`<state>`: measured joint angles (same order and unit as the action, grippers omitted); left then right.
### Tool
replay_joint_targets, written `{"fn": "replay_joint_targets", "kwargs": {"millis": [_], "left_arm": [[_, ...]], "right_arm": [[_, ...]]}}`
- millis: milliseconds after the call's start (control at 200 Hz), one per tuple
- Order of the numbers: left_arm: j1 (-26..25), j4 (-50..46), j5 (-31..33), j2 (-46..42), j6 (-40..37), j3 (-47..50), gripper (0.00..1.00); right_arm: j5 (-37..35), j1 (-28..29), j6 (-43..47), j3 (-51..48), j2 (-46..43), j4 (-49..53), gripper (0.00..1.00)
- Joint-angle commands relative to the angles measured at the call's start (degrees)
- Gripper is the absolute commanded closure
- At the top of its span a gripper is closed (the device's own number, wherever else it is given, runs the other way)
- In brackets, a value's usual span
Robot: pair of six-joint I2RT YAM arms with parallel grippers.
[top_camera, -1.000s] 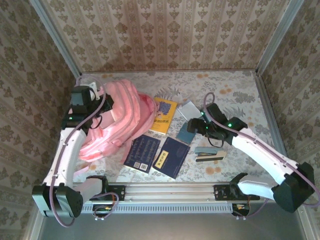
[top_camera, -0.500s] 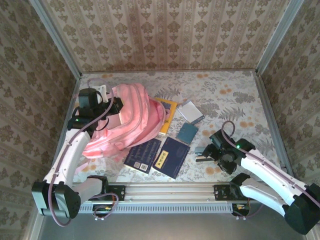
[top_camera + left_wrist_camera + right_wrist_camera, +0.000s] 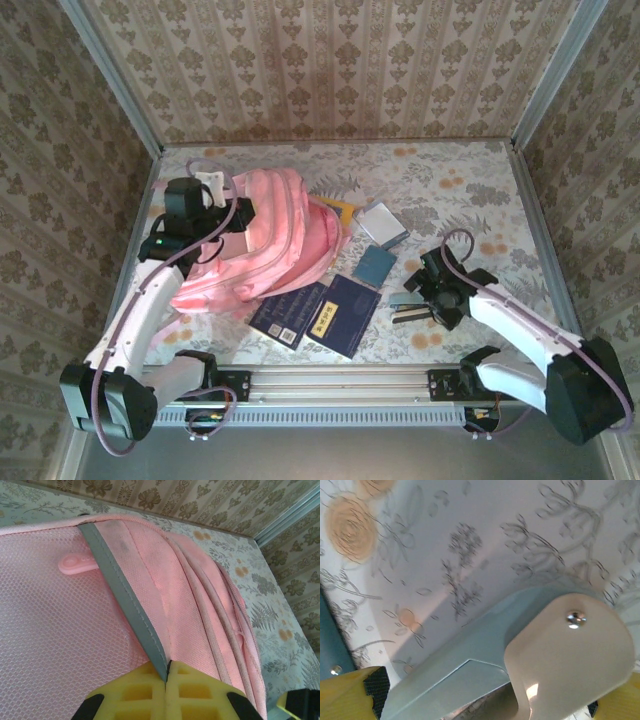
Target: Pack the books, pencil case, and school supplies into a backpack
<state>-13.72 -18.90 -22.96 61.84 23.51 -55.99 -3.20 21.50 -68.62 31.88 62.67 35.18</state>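
Observation:
The light pink backpack [image 3: 265, 245] lies at the left, its upper part draped over most of the yellow book [image 3: 341, 209]. My left gripper [image 3: 236, 213] is shut on the backpack's grey trim strap [image 3: 122, 597], which is pinched between the yellow fingers [image 3: 135, 692]. Two navy books [image 3: 288, 309] [image 3: 345, 314] lie side by side in front. The grey-blue and beige stapler [image 3: 404, 307] [image 3: 540, 650] lies on the table, and my right gripper [image 3: 428, 297] [image 3: 487, 696] stands open astride it. The teal pad [image 3: 373, 264] and grey-white pad [image 3: 383, 222] lie behind. The pencil case and pink boxy item are hidden.
Patterned walls close in the floral table [image 3: 470, 190] on three sides, and a metal rail [image 3: 330, 380] runs along the near edge. Open tabletop lies at the back right.
My left gripper has pulled the backpack to the right, over more of the yellow book. The right arm has swung from near the teal pad down to the stapler.

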Motion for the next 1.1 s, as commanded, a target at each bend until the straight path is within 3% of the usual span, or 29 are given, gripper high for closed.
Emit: {"fn": "replay_joint_targets", "kwargs": {"millis": [0,305,550,830,1095], "left_arm": [[-0.8,4.2,-1.4,-2.9,-2.4,-1.6,1.00],[-0.9,4.5,-1.9,-3.1,-2.1,-1.6,1.00],[-1.3,4.5,-2.0,-3.3,-2.2,-1.6,1.00],[-1.5,4.4,-2.1,-3.5,-2.4,-1.6,1.00],[-2.0,4.1,-1.6,-3.7,-3.1,-1.4,1.00]], "right_arm": [[0.1,-1.3,5.3,4.6,4.6,-4.0,0.00],[2.8,-2.0,9.4,12.9,14.7,-2.8,0.00],[3.8,-0.4,5.0,14.0,16.6,1.8,0.00],[-1.3,-0.5,0.8,19.5,23.3,6.9,0.01],[-1.7,-0.9,0.5,23.7,31.9,4.0,0.06]]}}
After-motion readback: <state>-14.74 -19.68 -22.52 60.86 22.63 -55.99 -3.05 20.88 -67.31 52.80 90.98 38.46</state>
